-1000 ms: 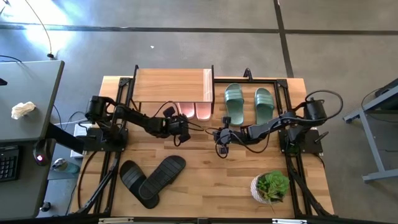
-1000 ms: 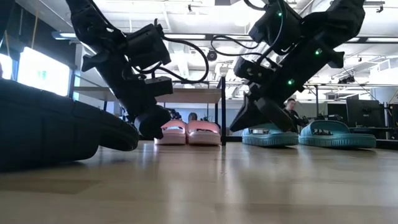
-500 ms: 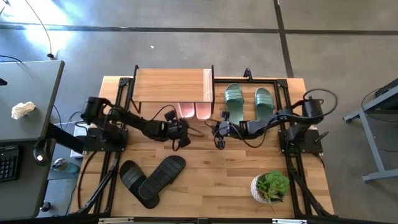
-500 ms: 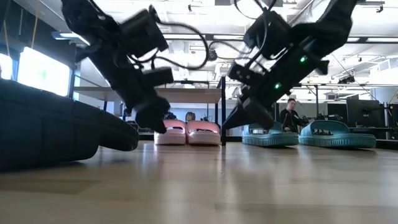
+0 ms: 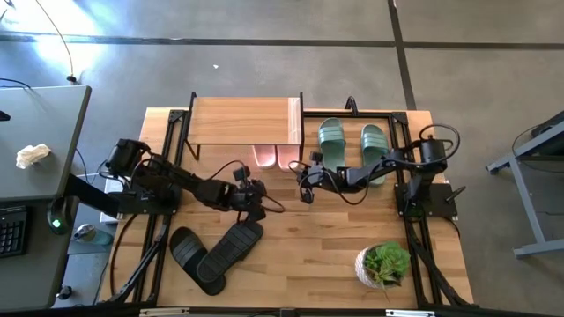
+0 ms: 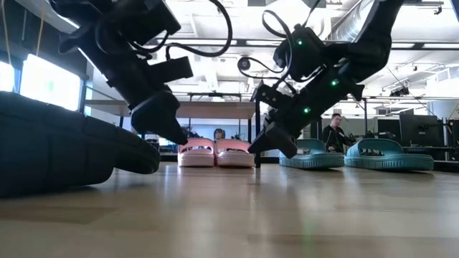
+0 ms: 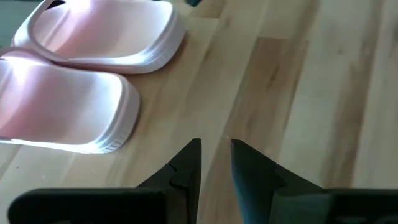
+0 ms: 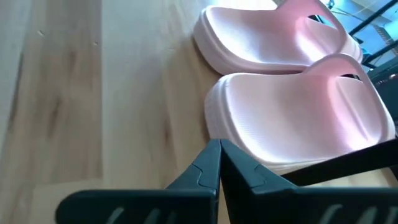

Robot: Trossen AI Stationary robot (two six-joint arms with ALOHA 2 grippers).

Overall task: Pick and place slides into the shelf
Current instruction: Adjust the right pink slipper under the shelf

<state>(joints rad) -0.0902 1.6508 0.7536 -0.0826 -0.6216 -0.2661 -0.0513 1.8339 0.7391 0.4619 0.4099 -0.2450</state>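
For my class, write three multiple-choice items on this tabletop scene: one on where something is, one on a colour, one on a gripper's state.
1. Where is the pale pink pair of ribbed slide sandals?
A. Tucked under the low wooden-topped shelf with a thin black frame
B. Beside the small potted green plant
C. On the grey desk at the left

2. What colour is the pair of sandals lying crossed at the front of the table?
A. Sage green
B. Black
C. Pale pink

3. What is the state of the right gripper?
A. Gripping a green sandal
B. Wide open
C. Shut and empty

Answers: 1 A, only their heels show beyond the shelf's front edge. 2 B, both are dark in the high view. 3 C, the right wrist view shows its fingers pressed together with nothing between.
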